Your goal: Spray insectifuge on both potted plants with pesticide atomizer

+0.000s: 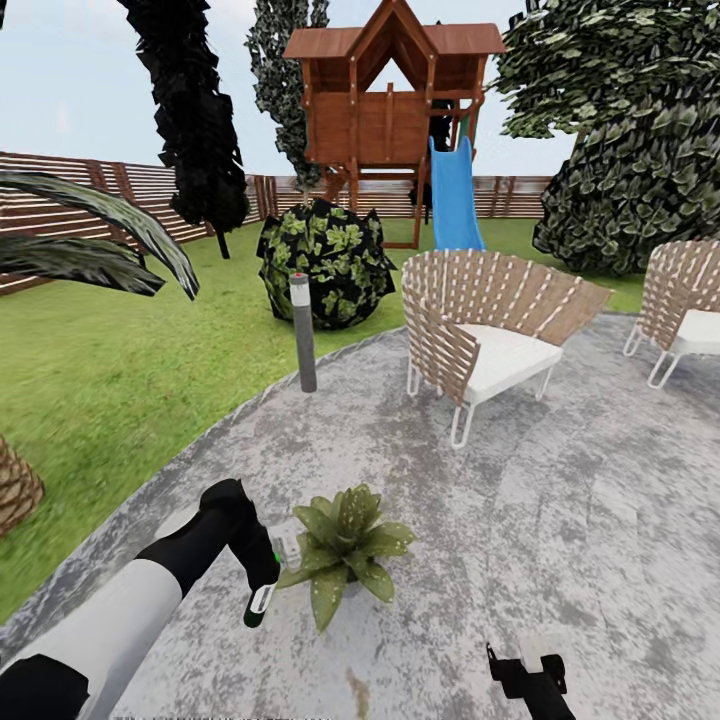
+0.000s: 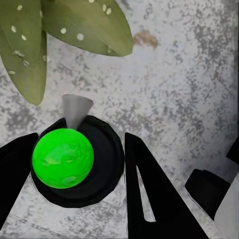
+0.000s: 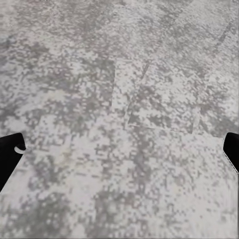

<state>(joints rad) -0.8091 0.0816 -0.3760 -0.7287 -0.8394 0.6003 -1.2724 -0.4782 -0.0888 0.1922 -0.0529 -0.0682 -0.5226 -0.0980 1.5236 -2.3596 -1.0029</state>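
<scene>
Atomizer [image 2: 63, 158] is up in the left claw [image 1: 262, 590], clamped between its black fingers, bright green cap showing and grey nozzle aimed toward a speckled leaf. So it looks like the spraying step is on: the potted plant [image 1: 345, 550] sits just beside that claw on the grey patio [image 1: 560, 520]. Next call, I'd say, is to hold the nozzle on the rosette and sweep every leaf. Right claw [image 1: 527, 668] hangs wide open, empty, above bare paving. Further out, a grey post [image 1: 302, 333], wicker chairs [image 1: 490, 325], a bush, a playhouse with a blue slide [image 1: 455, 195], the fence. Nothing blocks the plant.
</scene>
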